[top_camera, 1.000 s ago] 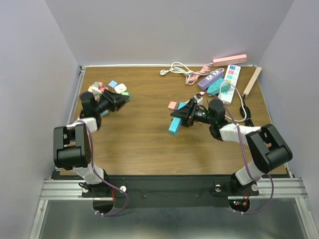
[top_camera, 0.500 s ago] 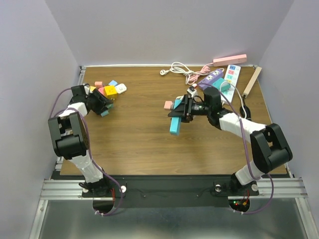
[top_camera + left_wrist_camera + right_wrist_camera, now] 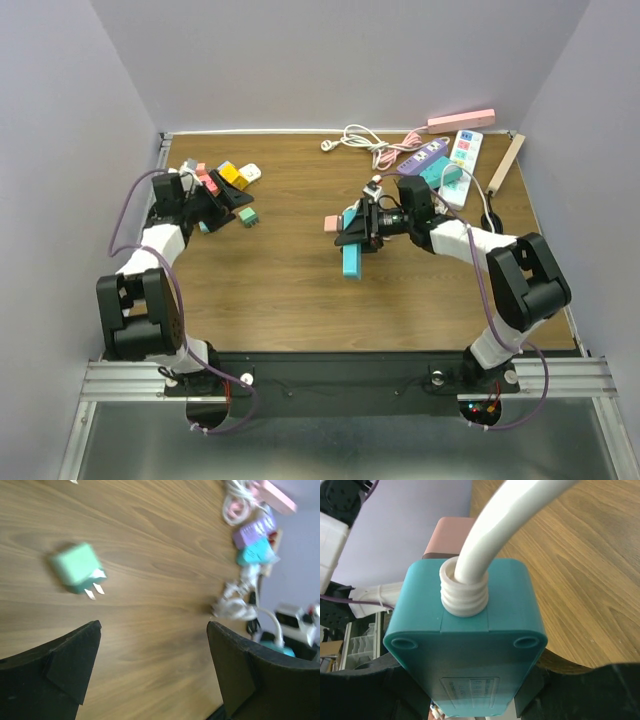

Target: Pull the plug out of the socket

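Note:
A teal socket strip with a white cord is held off the table, and my right gripper is shut on its cord end. A pink plug sits in the strip's far side. A green plug lies loose on the wood, prongs showing. My left gripper stands wide open just left of the green plug, with nothing between its fingers.
Several small coloured plugs lie in a heap at the back left. Several power strips, pink, purple and white, lie with coiled cords at the back right. A wooden bar lies by the right wall.
My left gripper has opened and the green plug it held now lies on the table. The right gripper has carried the teal strip slightly toward the front.

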